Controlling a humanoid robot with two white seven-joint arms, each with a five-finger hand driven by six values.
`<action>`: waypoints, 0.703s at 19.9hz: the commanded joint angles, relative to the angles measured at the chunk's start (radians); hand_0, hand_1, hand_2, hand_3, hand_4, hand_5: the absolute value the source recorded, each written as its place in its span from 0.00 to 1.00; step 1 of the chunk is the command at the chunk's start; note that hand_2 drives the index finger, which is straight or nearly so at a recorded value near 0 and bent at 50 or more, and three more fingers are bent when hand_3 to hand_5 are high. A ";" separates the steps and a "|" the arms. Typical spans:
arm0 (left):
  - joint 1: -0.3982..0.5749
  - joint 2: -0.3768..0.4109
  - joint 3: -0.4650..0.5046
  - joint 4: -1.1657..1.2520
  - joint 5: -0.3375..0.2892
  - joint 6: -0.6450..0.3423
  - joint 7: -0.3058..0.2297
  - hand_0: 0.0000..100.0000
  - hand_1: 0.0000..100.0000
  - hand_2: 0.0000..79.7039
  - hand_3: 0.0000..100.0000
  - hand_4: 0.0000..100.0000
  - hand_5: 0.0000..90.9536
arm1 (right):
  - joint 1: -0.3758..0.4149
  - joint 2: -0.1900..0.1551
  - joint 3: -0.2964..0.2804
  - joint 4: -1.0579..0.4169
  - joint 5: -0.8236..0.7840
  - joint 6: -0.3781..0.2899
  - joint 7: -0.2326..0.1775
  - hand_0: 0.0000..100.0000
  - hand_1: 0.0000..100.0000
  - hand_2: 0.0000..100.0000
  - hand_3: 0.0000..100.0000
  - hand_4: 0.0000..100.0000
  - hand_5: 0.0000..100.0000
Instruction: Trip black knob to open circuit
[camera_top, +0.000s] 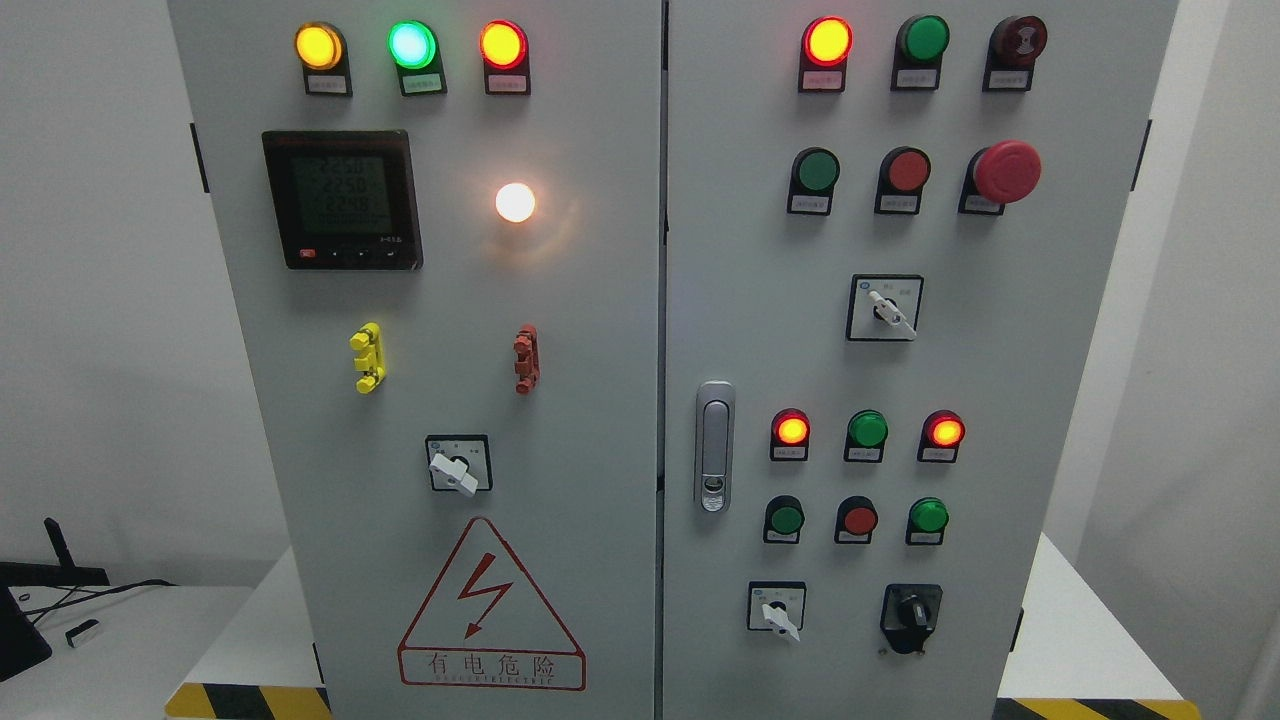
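Note:
The black knob (911, 613) sits at the lower right of the grey electrical cabinet's right door (1000, 380), on a black plate, its pointer turned roughly upright. A white-handled selector switch (778, 611) is just left of it. Neither of my hands shows in the head view.
The right door carries rows of red and green lamps and buttons, a red mushroom stop button (1005, 172), a selector switch (886, 308) and a door latch (714, 445). The left door holds a meter (342, 198), lit lamps, yellow (368, 358) and red (526, 359) handles, another selector (458, 465).

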 joint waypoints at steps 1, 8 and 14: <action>0.000 -0.001 0.000 0.000 -0.031 0.001 0.000 0.12 0.39 0.00 0.00 0.00 0.00 | 0.000 0.000 0.001 -0.001 0.014 -0.004 0.000 0.12 0.31 0.00 0.06 0.02 0.00; 0.000 0.000 0.000 0.000 -0.031 0.001 0.000 0.12 0.39 0.00 0.00 0.00 0.00 | 0.008 0.000 0.001 -0.009 0.014 -0.006 0.000 0.12 0.31 0.00 0.06 0.02 0.00; 0.000 -0.001 0.000 0.000 -0.031 0.001 0.000 0.12 0.39 0.00 0.00 0.00 0.00 | 0.156 -0.003 0.002 -0.272 0.017 0.011 0.007 0.12 0.31 0.00 0.07 0.02 0.00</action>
